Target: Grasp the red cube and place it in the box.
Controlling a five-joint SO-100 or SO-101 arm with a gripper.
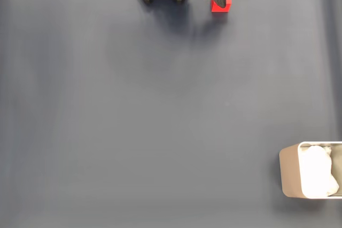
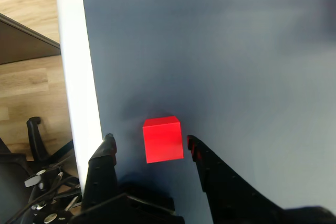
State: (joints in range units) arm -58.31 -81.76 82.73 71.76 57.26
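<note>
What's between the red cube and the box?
Nothing: in the fixed view, only bare dark mat lies between the red cube and the box.

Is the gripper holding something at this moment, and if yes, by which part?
Nothing is held. In the wrist view the gripper is open, its fingers on both sides of the red cube with gaps showing, not touching it.

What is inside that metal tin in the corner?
In the fixed view the box holds crumpled white paper-like lining. Whatever lies beneath the lining is covered, and the picture's edge cuts off the tin's right part.
</note>
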